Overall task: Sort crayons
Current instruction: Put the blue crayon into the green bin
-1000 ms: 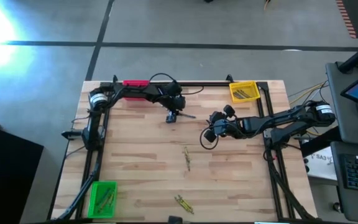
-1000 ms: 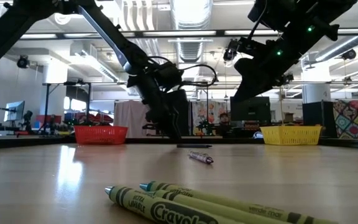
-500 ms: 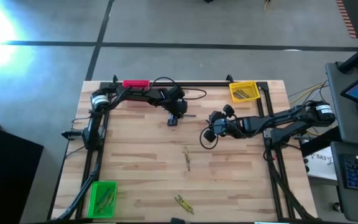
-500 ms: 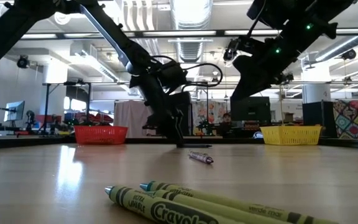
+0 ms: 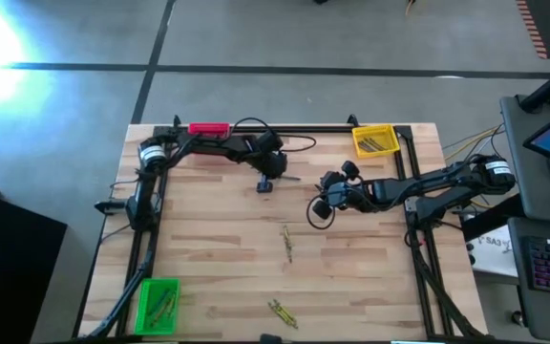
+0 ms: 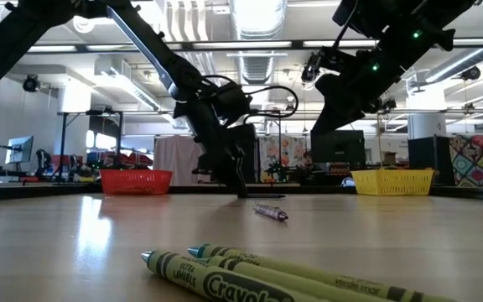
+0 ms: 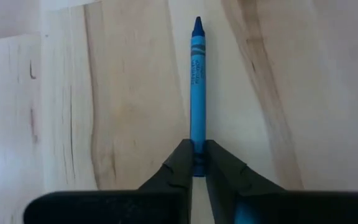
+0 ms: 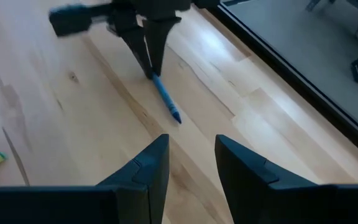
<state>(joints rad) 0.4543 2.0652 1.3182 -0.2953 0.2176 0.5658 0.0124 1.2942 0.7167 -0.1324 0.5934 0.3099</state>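
A blue crayon (image 7: 196,81) lies on the wooden table toward its far side; it also shows in the high view (image 5: 290,178) and the right wrist view (image 8: 166,99). My left gripper (image 7: 196,151) is shut on its blunt end, down at the table (image 5: 271,176). My right gripper (image 8: 191,158) is open and empty, held above the table to the crayon's right (image 5: 319,212). More crayons lie mid-table (image 5: 287,243) and by the near edge (image 5: 281,312). In the low view the near ones are olive-green (image 6: 250,277). My left gripper pinches the blue crayon's blunt end (image 7: 196,135) between its two fingertips. The fingers (image 8: 149,53) come down steeply from above and from the table's left. The crayon sticks out forward past the fingertips and lies level on the table, its tip (image 7: 197,22) pointing away.
A pink bin (image 5: 209,129) stands at the far edge, a yellow bin (image 5: 374,140) with crayons at the far right corner, and a green bin (image 5: 158,304) with crayons at the near left corner. A purple-wrapped crayon (image 6: 271,212) shows mid-table in the low view.
My left gripper has gone a little toward the table's right edge and down to the table at the blue crayon's blunt end. It has closed there. The crayon has stayed where it was.
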